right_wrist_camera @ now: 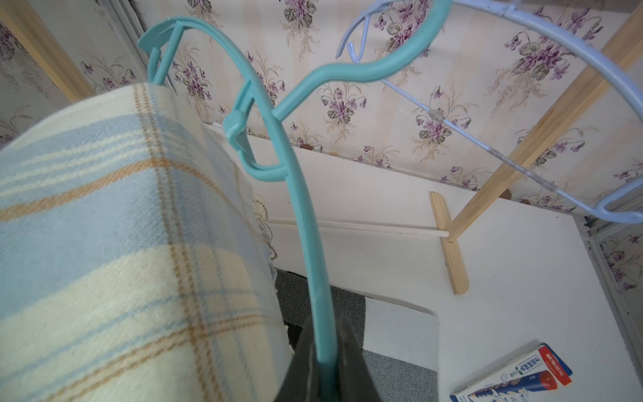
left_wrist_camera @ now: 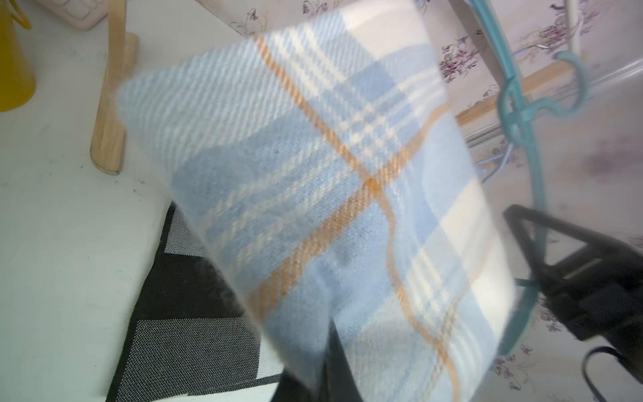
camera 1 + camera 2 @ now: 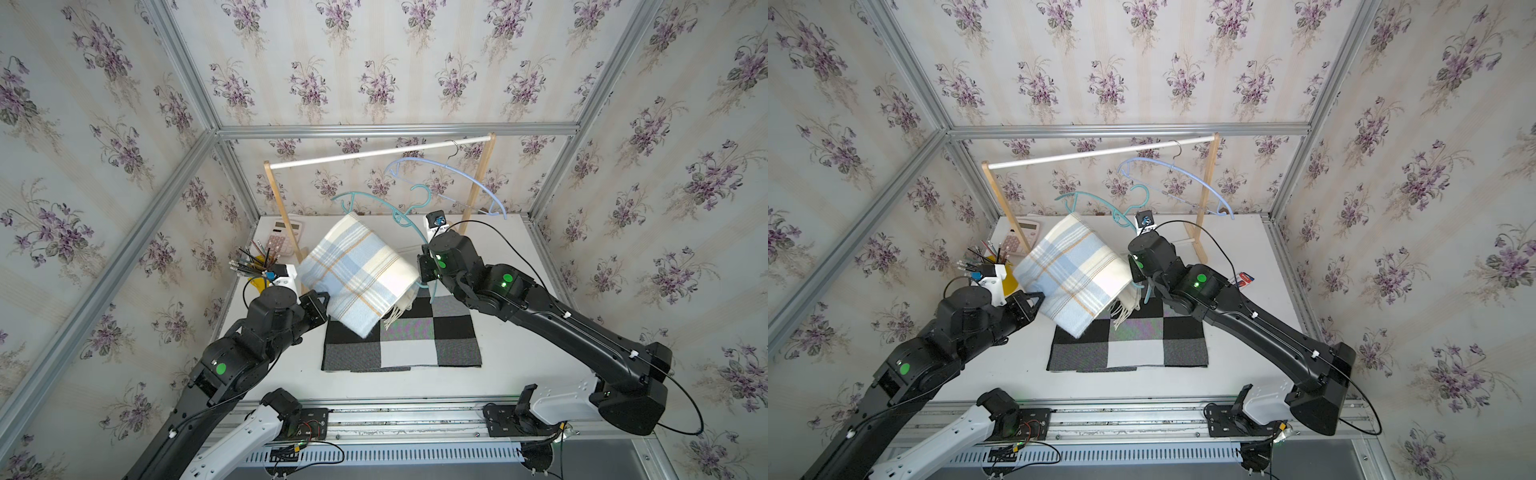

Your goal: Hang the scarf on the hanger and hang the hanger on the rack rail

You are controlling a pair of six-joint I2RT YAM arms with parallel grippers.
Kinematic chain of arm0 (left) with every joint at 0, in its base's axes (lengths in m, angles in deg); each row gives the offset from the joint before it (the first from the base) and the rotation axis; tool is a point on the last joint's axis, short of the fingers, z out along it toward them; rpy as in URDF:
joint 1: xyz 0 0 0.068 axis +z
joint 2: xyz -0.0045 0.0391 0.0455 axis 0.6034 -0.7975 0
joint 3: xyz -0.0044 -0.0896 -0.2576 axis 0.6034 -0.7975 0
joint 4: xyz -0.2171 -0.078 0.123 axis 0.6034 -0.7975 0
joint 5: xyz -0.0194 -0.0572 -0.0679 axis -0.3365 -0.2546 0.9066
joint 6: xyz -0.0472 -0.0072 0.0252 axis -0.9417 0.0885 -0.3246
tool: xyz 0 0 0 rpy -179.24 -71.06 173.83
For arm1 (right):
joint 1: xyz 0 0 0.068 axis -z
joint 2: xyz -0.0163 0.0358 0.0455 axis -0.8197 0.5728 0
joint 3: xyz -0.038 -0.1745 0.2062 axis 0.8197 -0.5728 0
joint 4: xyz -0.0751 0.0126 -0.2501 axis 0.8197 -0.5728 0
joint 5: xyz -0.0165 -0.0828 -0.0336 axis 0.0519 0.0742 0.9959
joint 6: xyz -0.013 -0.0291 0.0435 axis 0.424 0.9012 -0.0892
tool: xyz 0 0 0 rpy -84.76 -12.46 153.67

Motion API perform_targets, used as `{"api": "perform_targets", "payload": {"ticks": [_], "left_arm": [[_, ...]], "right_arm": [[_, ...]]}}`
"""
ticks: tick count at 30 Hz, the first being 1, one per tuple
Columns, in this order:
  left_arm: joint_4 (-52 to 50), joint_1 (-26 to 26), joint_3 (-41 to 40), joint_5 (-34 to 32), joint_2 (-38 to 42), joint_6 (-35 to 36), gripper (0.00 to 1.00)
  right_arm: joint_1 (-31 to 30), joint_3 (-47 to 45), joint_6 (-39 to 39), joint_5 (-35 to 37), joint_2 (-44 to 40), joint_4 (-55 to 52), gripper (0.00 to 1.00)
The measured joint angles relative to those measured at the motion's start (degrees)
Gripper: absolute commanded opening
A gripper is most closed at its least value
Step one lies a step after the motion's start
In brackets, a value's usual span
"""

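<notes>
**Plaid scarf held up between two closed claws**

We see the left claw (image 3: 328, 297) at the scarf's 8 o'clock in both top views. Its jaws are pressed tight on the cloth's edge. In the left wrist view one dark finger (image 2: 335, 351) runs along under the fabric.

From that claw the scarf (image 3: 353, 270) spreads toward 1 o'clock. It is a folded plaid of pale blue and cream blocks crossed by thin orange lines. A cream fringe (image 3: 401, 307) dangles at its 4 o'clock corner. The scarf hangs clear of the table (image 3: 299, 382), above the far left corner of the checkered mat (image 3: 415, 349).

The cloth bends over the teal hanger (image 1: 308, 226). In both top views the hanger's arc shows past the fold at the scarf's 12 o'clock.

The right claw (image 1: 325, 369) sits just beside the scarf at its 3 o'clock, so we find the scarf at this claw's 9 o'clock. Its jaws are pinched narrow around the teal hanger's bar.

Further right, at the right claw's 1 o'clock, a pale blue hanger (image 1: 435, 115) hangs from the white rail (image 3: 374, 152).
</notes>
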State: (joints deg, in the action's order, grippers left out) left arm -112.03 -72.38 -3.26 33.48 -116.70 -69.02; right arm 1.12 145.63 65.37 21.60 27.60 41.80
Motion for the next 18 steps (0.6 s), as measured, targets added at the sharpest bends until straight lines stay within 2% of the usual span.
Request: {"api": "perform_targets", "payload": {"ticks": [8, 18], "left_arm": [[8.15, 0.66, -7.23, -0.37, -4.33, -6.86, 0.0], [16.11, 2.6, -12.15, 0.37, -7.17, -11.85, 0.0]], "right_arm": [[0.0, 7.91, 4.5, 0.63, 0.68, -5.79, 0.0], [0.0, 7.13, 5.86, 1.46, -1.81, -7.58, 0.0]]}}
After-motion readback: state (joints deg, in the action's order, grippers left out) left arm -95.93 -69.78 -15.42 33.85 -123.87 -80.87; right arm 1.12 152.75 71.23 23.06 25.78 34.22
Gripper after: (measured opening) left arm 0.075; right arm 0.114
